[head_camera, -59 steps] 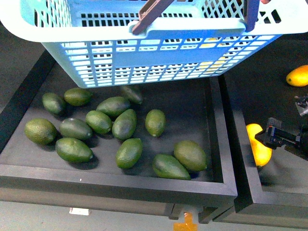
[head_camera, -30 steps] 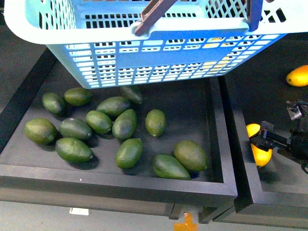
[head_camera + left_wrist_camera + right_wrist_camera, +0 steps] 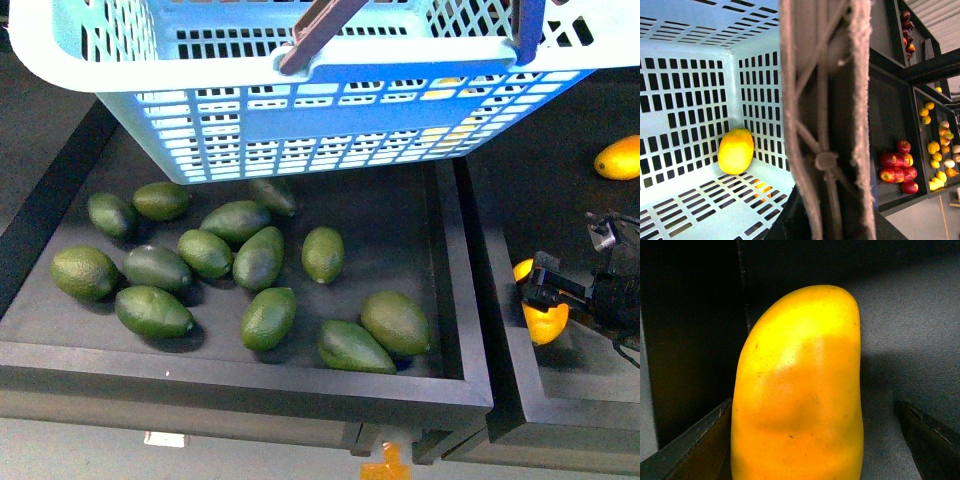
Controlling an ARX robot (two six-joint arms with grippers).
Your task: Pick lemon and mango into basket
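- One smooth yellow-orange mango (image 3: 797,390) lies in the black right-hand tray (image 3: 500,335), beside its left wall.
- The right gripper (image 3: 541,290) straddles it, jaws spread, apparently lining up a grasp.
- The turquoise slotted plastic basket (image 3: 300,120) is held up nearby to receive it.
- The left gripper holds the basket up by its handle.

The right gripper (image 3: 538,285) is black and blocky, with a small grey metal part (image 3: 601,233) on top and a thin dark cable (image 3: 627,345) behind. Its fingers (image 3: 695,447) are dark wedges.

Yellow-orange mango (image 3: 797,390); slotted turquoise basket (image 3: 330,120); green fruits (image 3: 268,317).
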